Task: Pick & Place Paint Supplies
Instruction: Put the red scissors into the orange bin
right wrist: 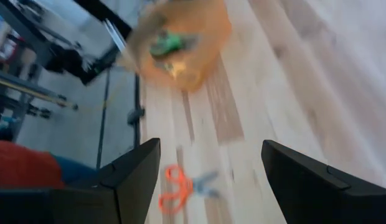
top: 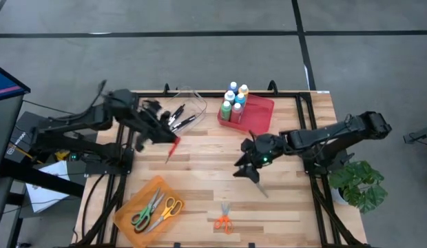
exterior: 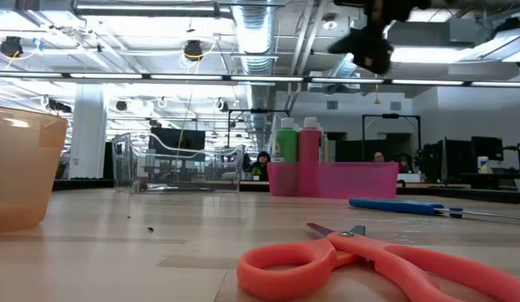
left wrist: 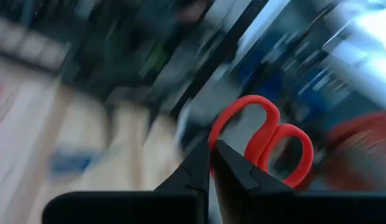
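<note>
Several paint bottles (top: 234,100) with white caps stand upright in a pink tray (top: 258,117) at the table's far middle; the low view shows a green bottle (exterior: 287,138) and a pink one (exterior: 310,138) above the tray's wall. My left gripper (top: 160,133) is raised over the table's left half, in front of a clear bin (top: 186,110), and is shut on red scissors (top: 173,147). My right gripper (top: 249,164) hangs open above the table's middle right, nothing between its fingers (right wrist: 137,174). Both grippers are apart from the bottles. My left gripper pinches the red scissors between its two shut fingers (left wrist: 199,165) at the handle end, right by the base of the red loops (left wrist: 225,134). The loops stick out beyond the fingertips. The scissors are lifted clear of the table, slanting toward its near edge.
An orange tray (top: 134,207) at the near left holds green and yellow scissors. Orange scissors (top: 224,222) lie near the front edge. Blue scissors (exterior: 394,205) lie on the wood under my right gripper. The clear bin holds dark pens. A potted plant (top: 361,182) stands off the table's right side.
</note>
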Controlling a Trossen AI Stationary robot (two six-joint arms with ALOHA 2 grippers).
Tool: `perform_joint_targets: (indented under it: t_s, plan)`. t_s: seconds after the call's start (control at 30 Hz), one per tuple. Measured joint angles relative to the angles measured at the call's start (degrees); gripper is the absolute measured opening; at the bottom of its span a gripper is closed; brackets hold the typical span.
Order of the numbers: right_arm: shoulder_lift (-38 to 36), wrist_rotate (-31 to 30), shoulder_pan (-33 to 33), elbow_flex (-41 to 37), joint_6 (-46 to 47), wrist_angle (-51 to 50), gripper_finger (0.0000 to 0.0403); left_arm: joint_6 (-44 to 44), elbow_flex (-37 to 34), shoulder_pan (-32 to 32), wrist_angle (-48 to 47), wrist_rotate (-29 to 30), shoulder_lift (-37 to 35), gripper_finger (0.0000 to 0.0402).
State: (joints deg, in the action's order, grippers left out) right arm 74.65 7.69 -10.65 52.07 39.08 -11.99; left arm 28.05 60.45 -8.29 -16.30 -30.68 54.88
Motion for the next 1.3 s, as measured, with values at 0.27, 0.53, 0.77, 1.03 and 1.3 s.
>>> perform_joint_targets:
  t_s: [0.27,0.53,0.77,1.03,1.3]
  plan:
    - [0.0,1.4,4.6,0.0,-3.6,6.4,0.0276,14.4,0.1,0.1,21.2,-0.2,-6.0,0.0005]
    - [0.0,1.4,7.2,0.0,-4.4,7.8,0.0276,20.3,0.0,1.3,40.6,-0.8,-7.2,0.0005]
    - [0.0,1.4,7.8,0.0,-5.2,7.9,0.0276,20.7,0.0,1.3,43.8,-0.8,-7.1,0.0003]
    - [0.0,1.4,7.8,0.0,-5.2,7.9,0.0276,21.2,0.0,1.3,42.8,-0.7,-7.1,0.0003]
    - [0.0,1.4,7.8,0.0,-5.2,7.7,0.0276,28.4,0.0,2.0,23.2,-2.0,-7.1,0.0003]
